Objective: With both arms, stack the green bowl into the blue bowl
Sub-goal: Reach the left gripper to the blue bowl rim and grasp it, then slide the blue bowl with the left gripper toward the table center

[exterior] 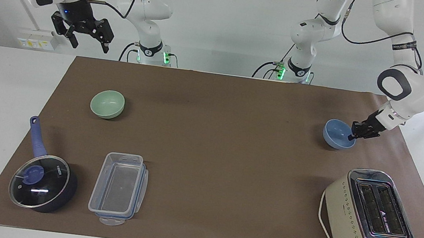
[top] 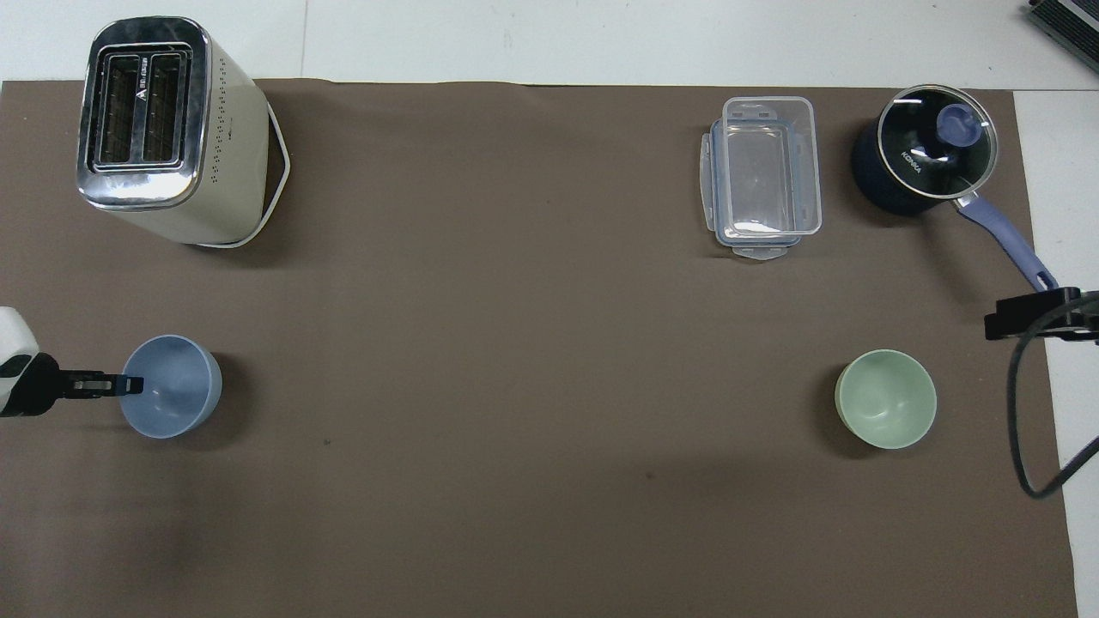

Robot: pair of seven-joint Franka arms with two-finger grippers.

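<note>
The left tool (exterior: pixel 352 136) pinches the rim of the blue bowl (exterior: pixel 337 135), at the left arm's end of the tabletop (exterior: pixel 225 145). It should lift level, slowly. The right tool (exterior: pixel 86 41) hangs spread, waiting above the green bowl (exterior: pixel 107 103).

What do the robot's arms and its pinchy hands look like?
Both arms are white and made of rounded, jointed pieces with black cables looping along them and green lights at their bases. The left arm has a dark ring on its elbow. Each ends in a black gripper: left gripper, right gripper.
</note>
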